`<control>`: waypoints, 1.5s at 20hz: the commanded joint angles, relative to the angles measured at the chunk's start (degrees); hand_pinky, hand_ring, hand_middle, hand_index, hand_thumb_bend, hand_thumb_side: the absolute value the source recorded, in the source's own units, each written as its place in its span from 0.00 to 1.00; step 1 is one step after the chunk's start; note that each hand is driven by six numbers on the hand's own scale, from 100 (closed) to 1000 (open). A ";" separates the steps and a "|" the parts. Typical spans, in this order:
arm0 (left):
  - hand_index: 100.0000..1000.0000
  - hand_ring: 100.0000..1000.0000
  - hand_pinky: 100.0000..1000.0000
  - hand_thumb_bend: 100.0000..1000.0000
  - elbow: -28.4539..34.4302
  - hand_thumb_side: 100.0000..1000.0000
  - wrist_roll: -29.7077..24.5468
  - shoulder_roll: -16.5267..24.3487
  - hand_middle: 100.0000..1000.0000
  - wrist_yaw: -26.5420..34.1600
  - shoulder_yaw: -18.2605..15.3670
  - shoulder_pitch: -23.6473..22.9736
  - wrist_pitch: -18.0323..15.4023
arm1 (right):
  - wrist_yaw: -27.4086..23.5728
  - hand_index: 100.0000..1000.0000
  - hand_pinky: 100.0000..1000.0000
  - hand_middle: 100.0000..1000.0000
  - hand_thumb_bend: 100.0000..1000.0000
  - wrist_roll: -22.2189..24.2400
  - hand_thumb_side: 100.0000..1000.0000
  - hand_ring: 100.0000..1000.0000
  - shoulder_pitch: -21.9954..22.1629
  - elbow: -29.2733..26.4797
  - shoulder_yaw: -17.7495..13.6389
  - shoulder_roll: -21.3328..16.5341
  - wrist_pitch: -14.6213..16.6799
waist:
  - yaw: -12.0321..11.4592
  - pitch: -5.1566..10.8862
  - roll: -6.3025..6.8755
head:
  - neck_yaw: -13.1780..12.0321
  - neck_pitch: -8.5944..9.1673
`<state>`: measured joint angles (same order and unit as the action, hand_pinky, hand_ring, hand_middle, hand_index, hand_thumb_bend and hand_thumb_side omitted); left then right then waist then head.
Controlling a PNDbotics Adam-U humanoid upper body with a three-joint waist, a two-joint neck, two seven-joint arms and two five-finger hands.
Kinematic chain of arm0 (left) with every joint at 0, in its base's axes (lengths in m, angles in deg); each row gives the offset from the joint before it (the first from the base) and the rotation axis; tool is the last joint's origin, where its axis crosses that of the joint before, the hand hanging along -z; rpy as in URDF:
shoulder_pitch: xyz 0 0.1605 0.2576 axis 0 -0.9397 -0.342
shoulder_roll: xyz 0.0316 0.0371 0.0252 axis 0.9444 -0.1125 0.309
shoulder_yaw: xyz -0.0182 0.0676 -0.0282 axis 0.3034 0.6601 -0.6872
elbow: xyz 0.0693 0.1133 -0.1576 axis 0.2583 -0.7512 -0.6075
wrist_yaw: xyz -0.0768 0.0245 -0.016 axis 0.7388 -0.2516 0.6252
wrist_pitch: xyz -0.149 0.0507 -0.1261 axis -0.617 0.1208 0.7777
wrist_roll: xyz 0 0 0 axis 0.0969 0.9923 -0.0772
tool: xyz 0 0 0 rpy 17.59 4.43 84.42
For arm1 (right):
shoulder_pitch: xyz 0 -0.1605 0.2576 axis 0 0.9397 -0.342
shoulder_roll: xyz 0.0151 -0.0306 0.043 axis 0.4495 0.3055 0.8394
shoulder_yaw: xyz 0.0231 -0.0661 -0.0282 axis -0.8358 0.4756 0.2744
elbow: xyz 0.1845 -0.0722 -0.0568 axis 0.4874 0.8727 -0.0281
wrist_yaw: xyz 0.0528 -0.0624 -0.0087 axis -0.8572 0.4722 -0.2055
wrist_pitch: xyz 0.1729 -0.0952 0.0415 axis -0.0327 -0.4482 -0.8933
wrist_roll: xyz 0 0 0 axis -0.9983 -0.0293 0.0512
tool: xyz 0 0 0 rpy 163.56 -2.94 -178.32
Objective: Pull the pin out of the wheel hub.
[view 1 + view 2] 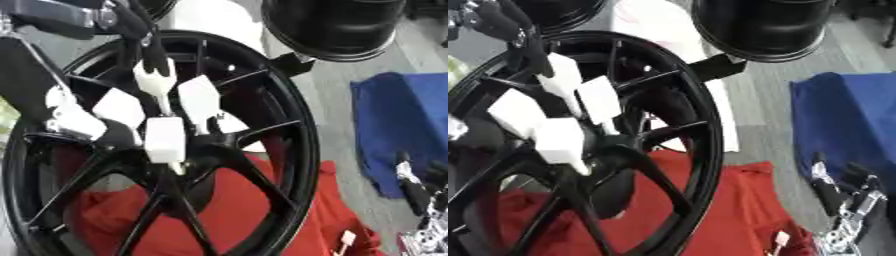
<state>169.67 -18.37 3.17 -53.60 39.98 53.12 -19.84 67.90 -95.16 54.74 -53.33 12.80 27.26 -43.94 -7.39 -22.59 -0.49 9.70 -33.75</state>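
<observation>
A big black wheel hub [289,130] with thin spokes lies tilted on a red cloth [249,210] and fills the left of both views. My left hand [164,137] comes in from the upper left. Its black-tipped fingers [199,100] are spread and fairly straight, pointing down at the hub's centre [188,165]. The lowest fingertip ends left of the centre, and nothing shows held between the fingers. I cannot make out the pin itself. My right hand [842,200] rests at the lower right corner, fingers up and relaxed, holding nothing.
A second black rim [337,25] stands at the top right, close to the hub's edge. To the right, on the grey floor, lies a blue cloth [407,120]. On the red cloth near the bottom sits a small pale object [346,240].
</observation>
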 commanded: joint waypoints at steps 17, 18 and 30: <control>0.82 0.72 0.76 0.38 -1.71 0.35 0.08 2.89 0.76 -7.19 -2.24 -3.01 -1.99 | -0.11 0.56 0.47 0.43 0.60 -0.29 0.20 0.53 -0.81 -1.89 0.20 -0.99 0.18 | 0.85 0.36 -0.64 | -1.39 0.55; 0.82 0.71 0.76 0.37 -2.13 0.34 0.08 2.74 0.76 -7.44 -2.28 -3.04 -1.99 | -0.10 0.56 0.47 0.43 0.60 -0.29 0.20 0.53 -0.83 -1.93 0.20 -0.96 0.18 | 0.89 0.31 -0.68 | -1.47 0.62; 0.80 0.67 0.73 0.33 -7.05 0.36 0.08 0.96 0.71 -9.57 -1.69 -3.15 -2.42 | -0.18 0.56 0.47 0.44 0.60 -0.37 0.20 0.53 -1.17 -2.37 0.22 -0.61 0.16 | 1.37 -0.20 -0.98 | -2.26 0.89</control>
<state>162.70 -18.28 3.47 -63.00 38.95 49.24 -22.11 67.89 -95.39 53.75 -54.50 13.12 27.36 -43.73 -6.08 -23.75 -1.51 7.63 -33.58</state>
